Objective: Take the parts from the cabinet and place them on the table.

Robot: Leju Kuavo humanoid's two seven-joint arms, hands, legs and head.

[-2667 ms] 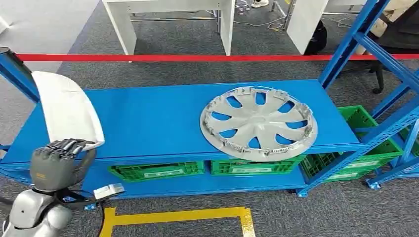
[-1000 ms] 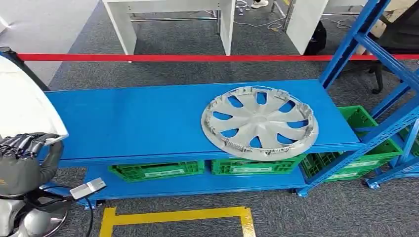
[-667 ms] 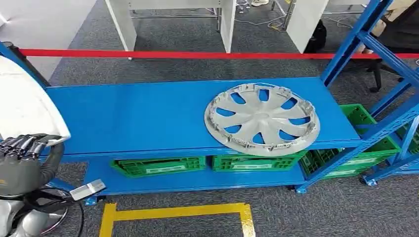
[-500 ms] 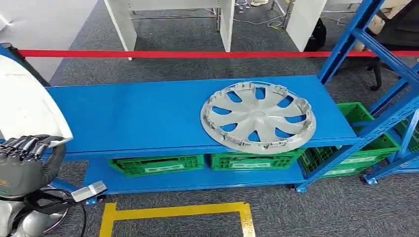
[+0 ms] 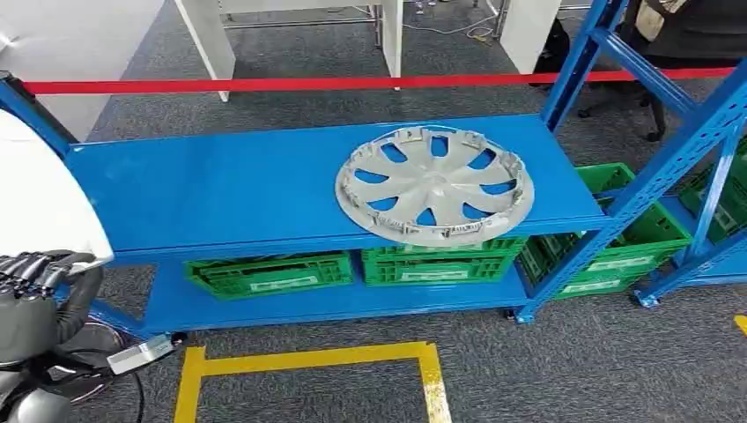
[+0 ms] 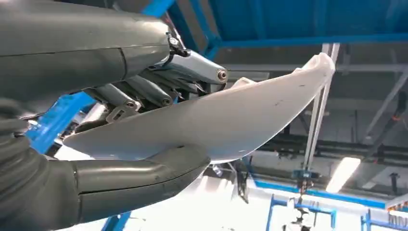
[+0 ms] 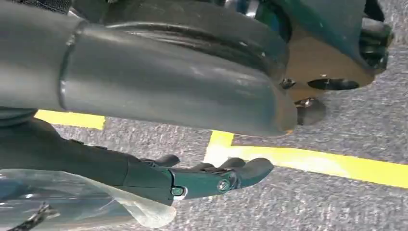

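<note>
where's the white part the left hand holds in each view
Head view: white part at the left edge, above the left hand.
Left wrist view: it crosses the middle, pinched between thumb and fingers.
Right wrist view: not in it.
Shared landmark: the blue shelf, seen from below in the left wrist view.

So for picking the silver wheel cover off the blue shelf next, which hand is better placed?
The right hand, probably. The left hand already grips the white panel, while the right holds nothing and hangs over the floor. The wheel cover also lies toward the shelf's right side.
</note>
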